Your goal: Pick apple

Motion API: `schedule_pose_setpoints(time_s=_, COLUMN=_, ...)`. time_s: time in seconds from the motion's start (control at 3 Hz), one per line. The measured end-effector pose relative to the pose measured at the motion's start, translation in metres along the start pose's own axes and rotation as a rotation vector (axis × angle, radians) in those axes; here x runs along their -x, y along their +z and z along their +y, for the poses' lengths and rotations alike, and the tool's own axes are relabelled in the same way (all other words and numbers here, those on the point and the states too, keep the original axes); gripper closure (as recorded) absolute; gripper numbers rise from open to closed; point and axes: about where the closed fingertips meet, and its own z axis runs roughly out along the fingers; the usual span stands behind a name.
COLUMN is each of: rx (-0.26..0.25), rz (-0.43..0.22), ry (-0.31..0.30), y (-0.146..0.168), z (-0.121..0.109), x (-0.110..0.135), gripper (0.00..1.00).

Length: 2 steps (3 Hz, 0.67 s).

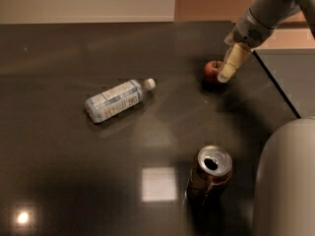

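Observation:
The apple [211, 71] is small, round and red, and it sits on the dark table towards the back right. My gripper [225, 75] reaches down from the upper right on a grey arm. Its cream-coloured tip is right at the apple's right side and hides that edge of it. The apple rests on the table surface.
A clear plastic water bottle [116, 100] lies on its side left of centre. An open soda can [210, 173] stands in front, near the bottom. The table's right edge [275, 87] runs diagonally just right of the apple. A grey part of the robot's body [288, 181] fills the lower right.

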Motion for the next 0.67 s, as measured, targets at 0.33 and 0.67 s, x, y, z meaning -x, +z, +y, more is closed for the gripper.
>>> schedule_pose_setpoints(time_s=0.33, rx=0.021, rz=0.014, ry=0.005, y=0.0104, z=0.0057, x=-0.0075, gripper=0.0)
schedule_pose_setpoints(time_s=0.67, rx=0.034, rz=0.019, ry=0.009, y=0.0195, z=0.0084, x=-0.0112, gripper=0.0)
